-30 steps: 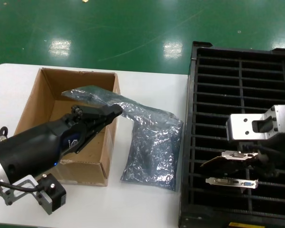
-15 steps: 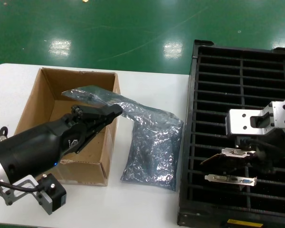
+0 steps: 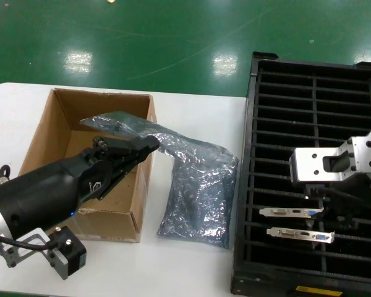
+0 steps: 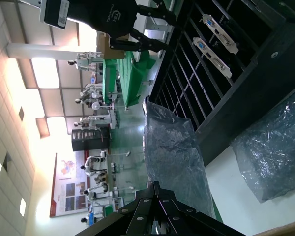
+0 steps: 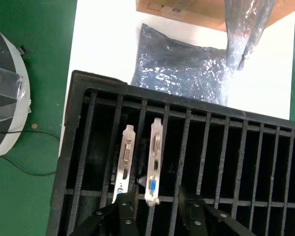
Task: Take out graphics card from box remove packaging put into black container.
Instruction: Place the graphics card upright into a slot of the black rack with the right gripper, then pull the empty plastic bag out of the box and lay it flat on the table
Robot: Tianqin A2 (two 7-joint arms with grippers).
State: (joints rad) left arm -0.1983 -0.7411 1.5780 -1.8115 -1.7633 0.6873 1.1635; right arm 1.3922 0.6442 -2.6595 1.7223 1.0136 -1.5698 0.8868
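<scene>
- The white table (image 3: pixel 198 266) carries everything; green floor lies beyond its far edge.
- The black container (image 3: pixel 358 93) fills the right side of the table, its thin ribs forming many narrow parallel slots.
- The cardboard box (image 3: pixel 52 133) sits on the left of the table, open at the top, well apart from the black container.
- The left gripper (image 3: pixel 149 145) reaches over the box's right wall. Its dark fingers are pressed together on the near end of an antistatic bag (image 3: pixel 120 124), which rises out of the box and drapes rightward over the wall.
- A second antistatic bag (image 3: pixel 201 198) lies flat and crumpled on the table between the box and the black container, its right edge just beside the container's left wall. The first bag's drooping end meets it at its far end.
- The right gripper (image 5: pixel 157 211) hangs over the near part of the black container with its fingers spread apart and nothing between them, directly above the two cards.
- One graphics card (image 3: pixel 290 212) stands in a slot near the container's front, silver bracket uppermost.
- A second graphics card (image 3: pixel 300 235) stands in the next slot nearer the robot, parallel to the first, bracket ports showing.
</scene>
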